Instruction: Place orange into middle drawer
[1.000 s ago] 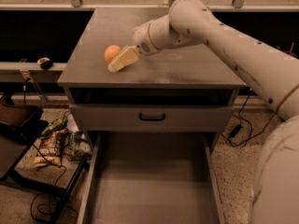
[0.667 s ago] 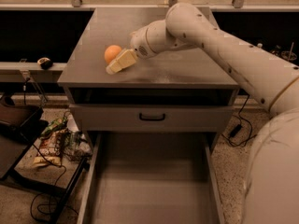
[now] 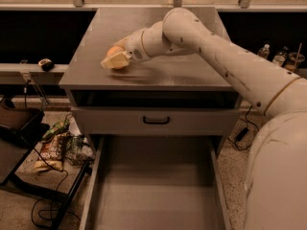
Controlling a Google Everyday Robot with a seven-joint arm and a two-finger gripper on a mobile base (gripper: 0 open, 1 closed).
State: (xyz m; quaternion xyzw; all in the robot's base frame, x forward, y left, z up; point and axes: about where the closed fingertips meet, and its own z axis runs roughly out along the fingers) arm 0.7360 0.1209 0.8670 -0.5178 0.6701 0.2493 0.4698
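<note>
Your hand [image 3: 114, 61] is down on the left part of the grey worktop [image 3: 192, 73], near its front edge, right against the orange [image 3: 115, 50]. The orange sits on the worktop between the hand's fingers, which cover part of it, so you see only its rounded top and a bit of its underside. You cannot tell from here whether the hand has closed on the fruit or not. The arm [image 3: 225, 56] reaches in from the right, crossing the worktop on a slant, with its white wrist just to the right of the orange. Below the worktop you have a dark open slot [image 3: 153, 98], then a closed drawer front [image 3: 201, 121] with a black handle [image 3: 156, 120] at its middle. Under that, the middle drawer [image 3: 153, 195] stands pulled out towards you, nearly as wide as the cabinet, its low side walls running down to the bottom edge of the view. The orange is well apart from it, up on the worktop. On the floor to the left lie some snack packets [image 3: 53, 150] and a black cable [image 3: 45, 210], beside a dark stand [image 3: 17, 143]. A small dark round object [image 3: 45, 63] sits on the ledge left of the cabinet, and bottles [image 3: 280, 56] stand at the far right. The robot's white body [image 3: 278, 176] fills the lower right corner.
</note>
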